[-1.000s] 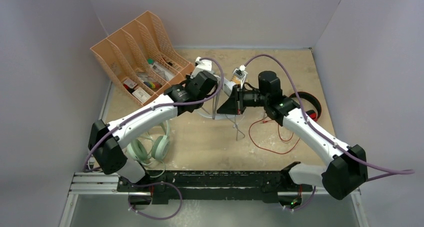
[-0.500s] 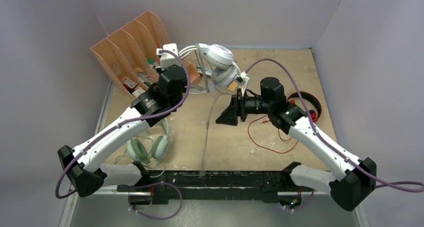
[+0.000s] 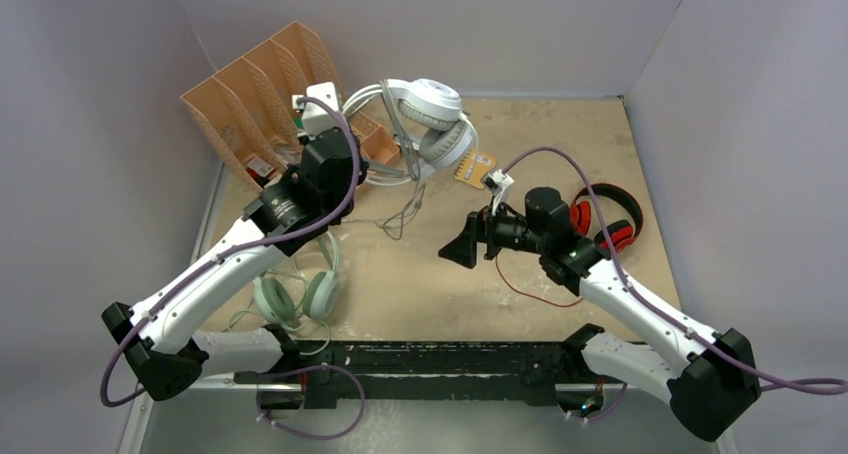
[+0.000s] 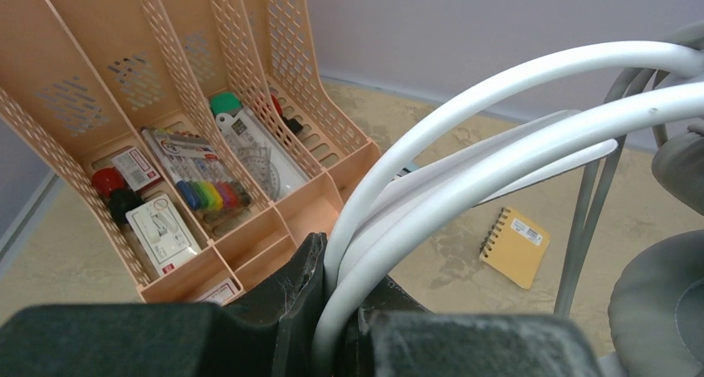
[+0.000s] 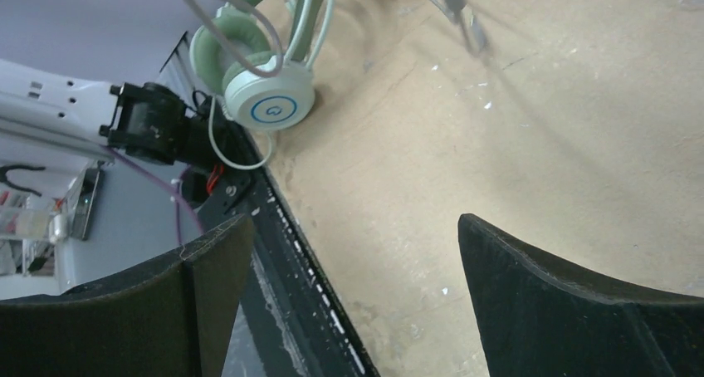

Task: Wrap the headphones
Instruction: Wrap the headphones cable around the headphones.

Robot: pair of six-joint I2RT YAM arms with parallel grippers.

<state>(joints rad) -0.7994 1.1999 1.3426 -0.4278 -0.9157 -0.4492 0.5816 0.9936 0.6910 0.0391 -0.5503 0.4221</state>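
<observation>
My left gripper (image 4: 340,269) is shut on the white headband (image 4: 498,136) of the white headphones (image 3: 428,114) and holds them raised at the back centre, next to the organiser. Their grey cord (image 3: 405,210) hangs loose below the ear cups. My right gripper (image 3: 458,248) hovers over the table middle, open and holding nothing; in the right wrist view the right gripper (image 5: 353,252) has only bare table between its fingers. The red and black headphones (image 3: 605,220) lie at the right with their red cord (image 3: 530,284). The mint-green headphones (image 3: 296,296) (image 5: 266,95) lie at the near left.
A peach mesh desk organiser (image 3: 262,94) (image 4: 75,95) with small stationery stands at the back left, close to the held headphones. A small yellow spiral notebook (image 3: 477,166) (image 4: 515,246) lies on the table behind the right gripper. Grey walls enclose three sides.
My left arm has swung the white headphones up and back-left toward the organiser. My right gripper has let go of the grey cord, opened wide and drawn back toward the near right.
</observation>
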